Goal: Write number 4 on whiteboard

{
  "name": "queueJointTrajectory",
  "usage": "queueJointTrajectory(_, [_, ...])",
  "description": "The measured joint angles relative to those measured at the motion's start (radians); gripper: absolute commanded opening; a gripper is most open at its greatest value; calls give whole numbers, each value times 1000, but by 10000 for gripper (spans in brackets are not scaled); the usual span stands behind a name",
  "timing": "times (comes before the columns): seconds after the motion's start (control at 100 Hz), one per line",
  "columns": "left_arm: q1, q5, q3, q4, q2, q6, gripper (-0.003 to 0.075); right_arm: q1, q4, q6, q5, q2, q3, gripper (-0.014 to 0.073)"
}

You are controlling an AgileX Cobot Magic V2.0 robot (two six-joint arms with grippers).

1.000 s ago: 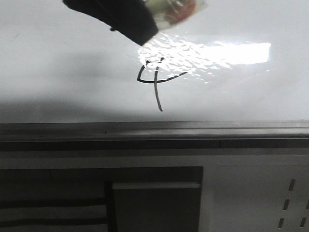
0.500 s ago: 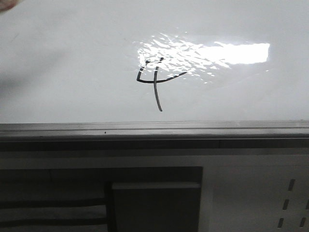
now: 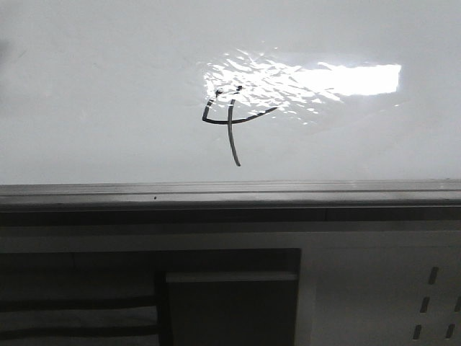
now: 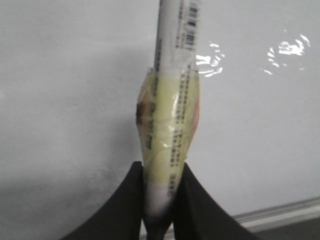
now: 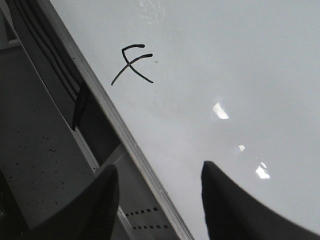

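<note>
Number 4 already drawn on the whiteboard, so first the claws, then outward.

Left gripper: clenched on a white marker, wrapped in yellowish tape at the middle, barcode label higher up. Marker barrel runs straight away from the fingers, over bare white board; tip out of the frame, so contact with the surface not possible to judge.

Right gripper: released, jaws about half open and holding nothing, hanging above the board near its grey metal rail.

Figure itself sits near the middle of the board in the front view, just under the bright glare patch (upper strokes partly lost in the shine) and just above the rail. Open at the top, short left stroke, curved crossbar, long stem.

Long axis along the stem: nearly vertical in the front view, foot pointing down toward the rail and bending slightly right. Upright for a reader at the robot's side.

Progress, as a judgement: all strokes look present, writing seems complete. Left, probably, only to put the marker away.
</note>
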Motion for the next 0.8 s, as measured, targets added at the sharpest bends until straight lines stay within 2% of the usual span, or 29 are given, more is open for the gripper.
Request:
queueJointTrajectory(0.17, [52, -43, 0, -16, 67, -4, -20, 0, 0, 1, 11, 0, 0, 331])
queueJointTrajectory(0.68, [54, -147, 0, -102, 213, -4, -20, 0, 0, 2, 15, 0, 0, 331])
queueJointTrajectory(0.8, [54, -166, 0, -104, 216, -4, 27, 0, 0, 2, 15, 0, 0, 331])
